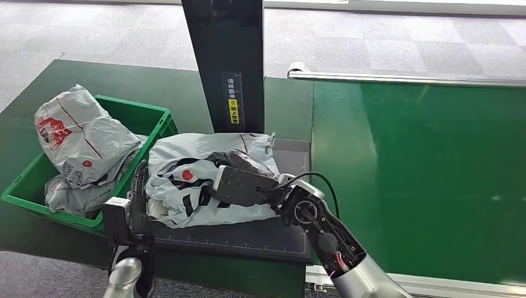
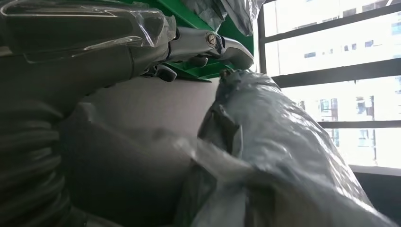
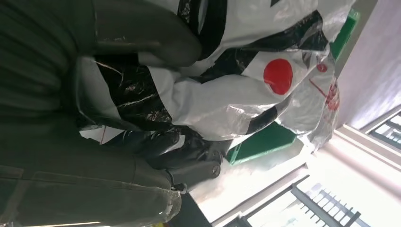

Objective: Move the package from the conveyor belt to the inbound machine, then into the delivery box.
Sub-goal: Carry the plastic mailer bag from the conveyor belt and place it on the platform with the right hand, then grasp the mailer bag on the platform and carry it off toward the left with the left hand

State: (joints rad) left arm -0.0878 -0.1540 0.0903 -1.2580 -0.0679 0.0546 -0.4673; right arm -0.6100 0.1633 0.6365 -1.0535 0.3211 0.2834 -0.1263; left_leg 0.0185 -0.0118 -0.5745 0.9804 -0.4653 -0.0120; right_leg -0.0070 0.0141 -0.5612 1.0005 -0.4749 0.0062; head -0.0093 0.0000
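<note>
Package (image 3: 227,90) red dot beside right hand (image 3: 156,142)

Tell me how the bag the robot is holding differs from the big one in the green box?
The held package lies on the dark platform between both hands; the boxed package sits propped in the green bin. The held one bears bold black patches and a red dot; the boxed one shows thin red print. Both are crinkled grey plastic.

Package (image 1: 205,171) on inbound machine (image 1: 248,239), delivery box (image 1: 152,121) to its left.
</note>
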